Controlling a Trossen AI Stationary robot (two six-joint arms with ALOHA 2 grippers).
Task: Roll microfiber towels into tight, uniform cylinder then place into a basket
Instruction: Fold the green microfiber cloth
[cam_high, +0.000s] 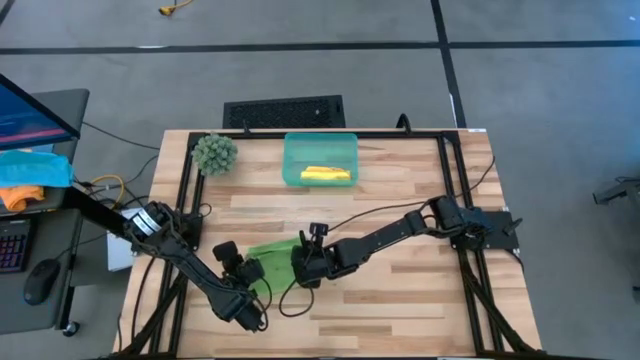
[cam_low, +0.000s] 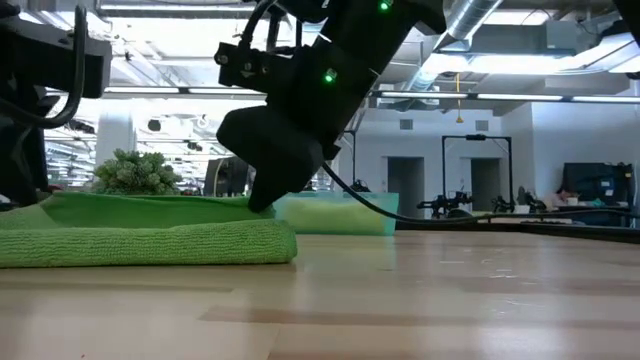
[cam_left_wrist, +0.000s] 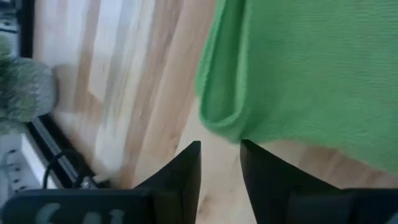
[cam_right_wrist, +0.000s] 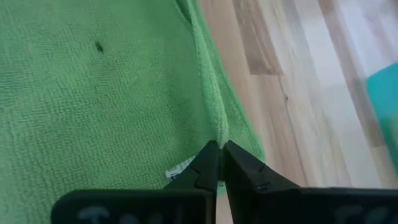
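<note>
Towel (cam_high: 272, 252) (lime green, seemingly folded) lies flat, long axis left-right.

The left arm reaches in from the bench's left edge, stretched low and slanting toward the near edge, its wrist bent so that the left tool (cam_high: 250, 268) sits close to the bench's near-left part. Its two dark fingers (cam_left_wrist: 186, 168) stand a little apart with a clear gap between them. The right arm comes from the right edge, elbow raised, forearm running toward the middle of the bench. The right tool (cam_high: 300, 270) points down at the surface, its fingers (cam_right_wrist: 208, 163) almost together, only a thin slit showing.
</note>
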